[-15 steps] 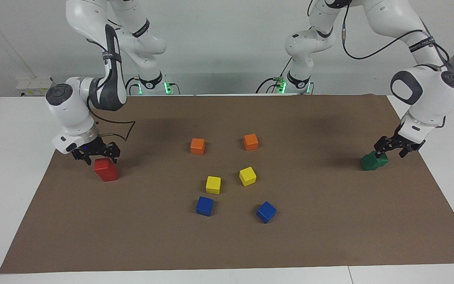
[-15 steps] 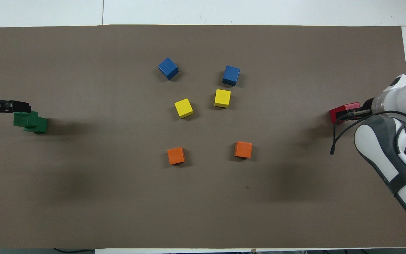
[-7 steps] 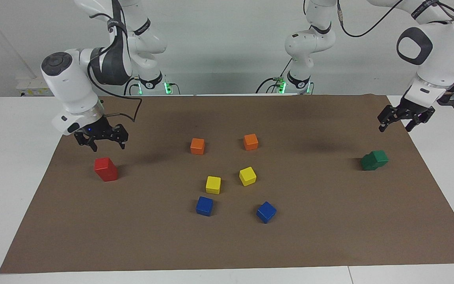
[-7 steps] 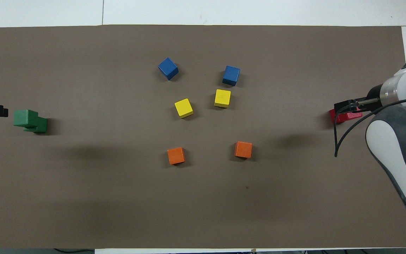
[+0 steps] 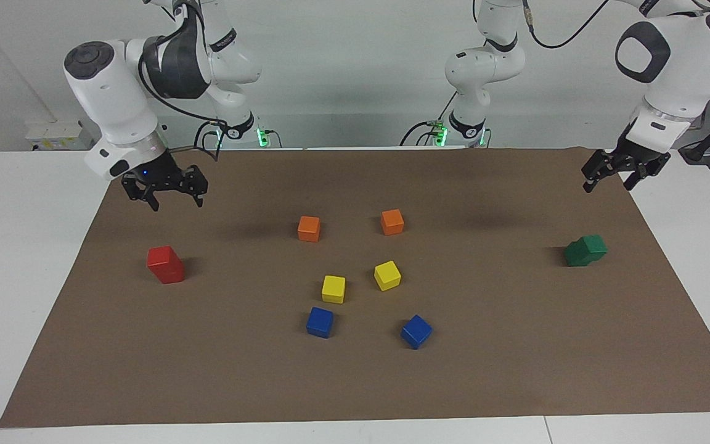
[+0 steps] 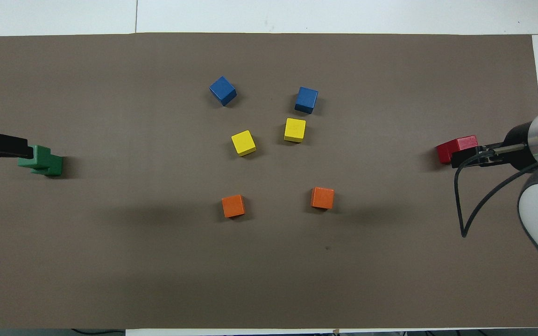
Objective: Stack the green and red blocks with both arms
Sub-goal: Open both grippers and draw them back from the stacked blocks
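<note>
Red stack [image 5: 166, 264], green stack [image 5: 585, 250]

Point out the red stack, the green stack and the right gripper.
red stack [image 5: 166, 264], facing view, front face
green stack [image 5: 585, 250], facing view, upper block
right gripper [image 5: 173, 198], facing view, between fingertips

A second ago your black two-finger right gripper [image 5: 172, 192] sat at the stacked bright red cubes [image 5: 166, 264] and the black left gripper [image 5: 620, 172] at the offset dark green cube stack [image 5: 585, 250]. Both have since let go and risen clear, fingers apart.
</note>
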Tool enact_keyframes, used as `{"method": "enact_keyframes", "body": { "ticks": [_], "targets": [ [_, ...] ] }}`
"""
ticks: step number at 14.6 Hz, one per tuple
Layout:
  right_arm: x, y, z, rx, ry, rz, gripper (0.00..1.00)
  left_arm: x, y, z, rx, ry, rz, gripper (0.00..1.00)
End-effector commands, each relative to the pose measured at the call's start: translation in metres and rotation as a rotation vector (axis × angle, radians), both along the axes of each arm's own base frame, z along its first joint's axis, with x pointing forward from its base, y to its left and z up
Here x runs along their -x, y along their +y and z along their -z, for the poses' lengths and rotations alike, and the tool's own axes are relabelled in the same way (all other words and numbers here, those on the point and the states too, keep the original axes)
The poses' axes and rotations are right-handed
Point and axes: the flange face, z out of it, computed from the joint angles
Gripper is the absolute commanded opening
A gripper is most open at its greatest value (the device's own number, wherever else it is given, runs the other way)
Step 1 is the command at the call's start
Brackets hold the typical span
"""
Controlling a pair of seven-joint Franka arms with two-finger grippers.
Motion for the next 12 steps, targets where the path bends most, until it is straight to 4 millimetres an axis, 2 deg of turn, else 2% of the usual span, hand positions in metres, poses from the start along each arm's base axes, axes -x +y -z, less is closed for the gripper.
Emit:
{"method": "enact_keyframes", "body": {
  "ticks": [1,3,5,7,10,12],
  "targets": [
    [-0.014,-0.004,-0.013,0.014,0.016,0.015,1.00,0.006,-0.007,-0.027,-0.021,0.020,-0.001,1.00],
    [-0.016,-0.008,-0.025,0.015,0.049,0.027,1.00,0.010,-0.017,-0.035,-0.016,0.044,0.019,1.00],
    [-0.017,-0.009,-0.036,0.014,0.066,0.029,1.00,0.012,-0.016,-0.039,-0.008,0.067,0.021,1.00],
    [-0.020,-0.010,-0.040,0.013,0.065,0.032,1.00,0.011,-0.017,-0.035,-0.005,0.069,0.018,1.00],
    [-0.020,-0.009,-0.060,0.015,0.042,0.029,1.00,0.005,-0.019,-0.033,-0.005,0.043,0.021,1.00],
    [-0.020,-0.013,-0.067,0.012,0.034,0.036,1.00,-0.003,-0.024,-0.028,-0.007,0.026,0.030,1.00]
  ]
}}
